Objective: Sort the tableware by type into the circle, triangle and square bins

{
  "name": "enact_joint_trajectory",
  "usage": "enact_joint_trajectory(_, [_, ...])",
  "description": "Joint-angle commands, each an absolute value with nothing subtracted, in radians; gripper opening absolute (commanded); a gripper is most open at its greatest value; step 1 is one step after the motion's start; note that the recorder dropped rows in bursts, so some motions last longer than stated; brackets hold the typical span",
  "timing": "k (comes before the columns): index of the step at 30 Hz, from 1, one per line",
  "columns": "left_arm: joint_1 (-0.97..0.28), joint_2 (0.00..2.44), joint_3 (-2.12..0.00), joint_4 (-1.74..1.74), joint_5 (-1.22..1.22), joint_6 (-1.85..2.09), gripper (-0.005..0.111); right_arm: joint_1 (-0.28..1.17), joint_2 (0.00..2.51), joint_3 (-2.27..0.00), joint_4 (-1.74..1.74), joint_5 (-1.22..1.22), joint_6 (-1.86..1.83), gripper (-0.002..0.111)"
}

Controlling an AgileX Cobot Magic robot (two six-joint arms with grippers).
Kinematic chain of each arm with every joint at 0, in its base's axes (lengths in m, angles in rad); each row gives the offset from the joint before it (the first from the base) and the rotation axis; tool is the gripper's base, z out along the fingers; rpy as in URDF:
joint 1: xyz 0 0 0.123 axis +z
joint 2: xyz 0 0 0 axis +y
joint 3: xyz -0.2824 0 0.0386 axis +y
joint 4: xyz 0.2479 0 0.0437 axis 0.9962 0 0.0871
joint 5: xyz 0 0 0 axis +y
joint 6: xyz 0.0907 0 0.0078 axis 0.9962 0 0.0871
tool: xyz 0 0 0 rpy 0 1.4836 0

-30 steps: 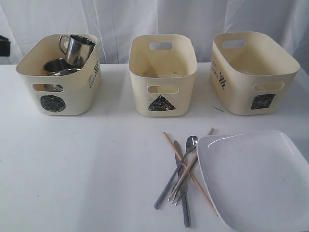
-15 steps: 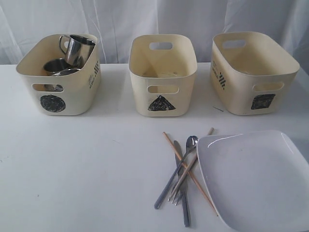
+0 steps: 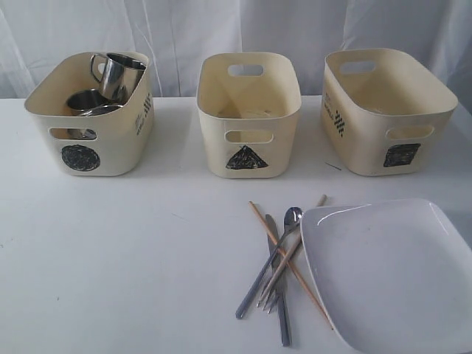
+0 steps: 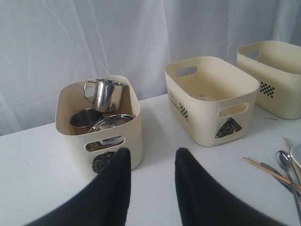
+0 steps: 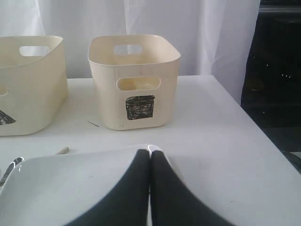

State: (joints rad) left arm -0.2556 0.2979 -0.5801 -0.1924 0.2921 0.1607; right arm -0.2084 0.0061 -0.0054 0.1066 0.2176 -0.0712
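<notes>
Cutlery's the job left, I reckon, plus the big plate. In the exterior view the circle bin (image 3: 110, 151) at upper left already has a steel mug (image 3: 122, 74), a second mug (image 3: 85, 99) and the shiny steel bowl (image 3: 102, 110) in it. The triangle bin (image 3: 214, 147) at top middle and the square bin (image 3: 361, 140) at upper right look pretty much empty from here.

The pile sits lower centre on the table (image 3: 110, 258): spoon (image 3: 293, 216), knife (image 3: 282, 324) and fork (image 3: 267, 299) crossed over each other, with the chopsticks (image 3: 287, 258) laid across them. The white plate (image 3: 391, 273) fills the lower right, its edge right up against the pile.

Neither arm shows in the exterior view. The left gripper (image 4: 153, 155) has its fingers apart with nothing between them, looking out over the circle bin. The right gripper (image 5: 150, 153) is pinched together and empty, held out level short of the near edge of the plate.

If the plate goes first, I'd spread those right fingers before coming down, then catch the rim on the side away from the cutlery so nothing gets dragged along. It looks wide for a tub, so tip it in on edge. For the pile, take the top chopstick first and one piece at a time.
</notes>
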Motion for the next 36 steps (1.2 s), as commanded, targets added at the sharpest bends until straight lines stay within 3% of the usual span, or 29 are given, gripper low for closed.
enact_joint_trajectory(1, [-0.264, 0.291, -0.578, -0.207, 0.307, 0.149, 0.038, -0.210, 0.000, 0.000, 0.108, 0.214, -0.075, 0.000])
enact_joint_trajectory(21, [-0.264, 0.280, -0.573, -0.207, 0.308, 0.156, 0.038, -0.210, 0.000, 0.000, 0.108, 0.216, -0.075, 0.000])
enact_joint_trajectory(36, [-0.264, 0.107, -0.370, -0.238, 0.278, 0.156, 0.038, -0.210, 0.000, 0.000, 0.108, 0.214, -0.075, 0.000])
